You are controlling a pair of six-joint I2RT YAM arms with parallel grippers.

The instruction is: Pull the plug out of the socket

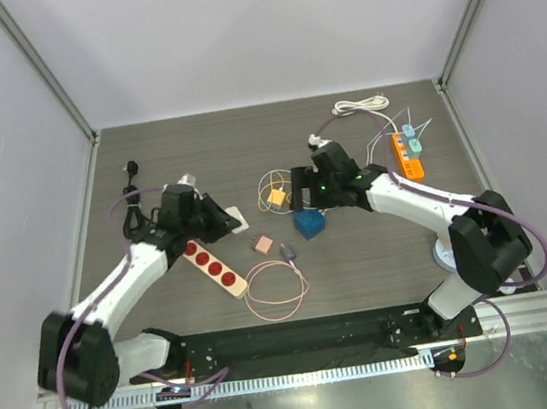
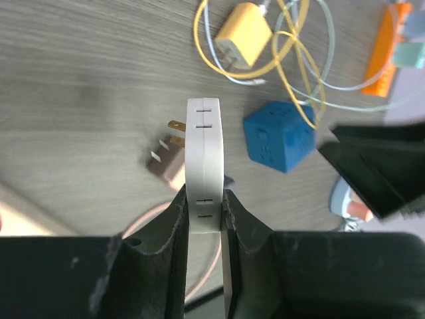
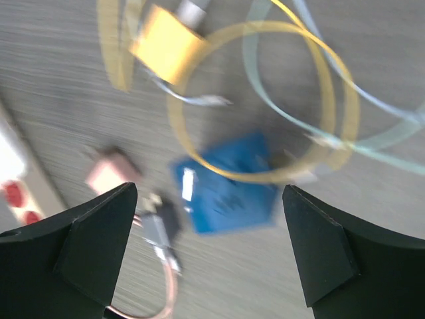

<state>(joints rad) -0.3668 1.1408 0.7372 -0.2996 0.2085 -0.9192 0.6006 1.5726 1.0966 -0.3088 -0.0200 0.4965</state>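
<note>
My left gripper [image 2: 204, 199] is shut on a flat white socket block [image 2: 203, 153], held edge-up above the table; both also show in the top view, the gripper [image 1: 221, 217] and the block [image 1: 238, 216]. A pink plug [image 2: 170, 159] with bare silvery prongs lies on the table just left of the block, apart from it; the top view shows the plug [image 1: 263, 244]. My right gripper [image 3: 209, 199] is open and empty over a blue cube socket [image 3: 229, 183], which sits mid-table in the top view [image 1: 308, 223]. The right wrist view is motion-blurred.
A beige power strip [image 1: 213, 269] with red sockets lies under the left arm. A yellow charger [image 1: 277, 198] with looped cables, a grey connector [image 1: 288, 253] on a pink cable loop [image 1: 275, 295], an orange power strip [image 1: 407, 155] and a white cable [image 1: 361, 105] surround the middle.
</note>
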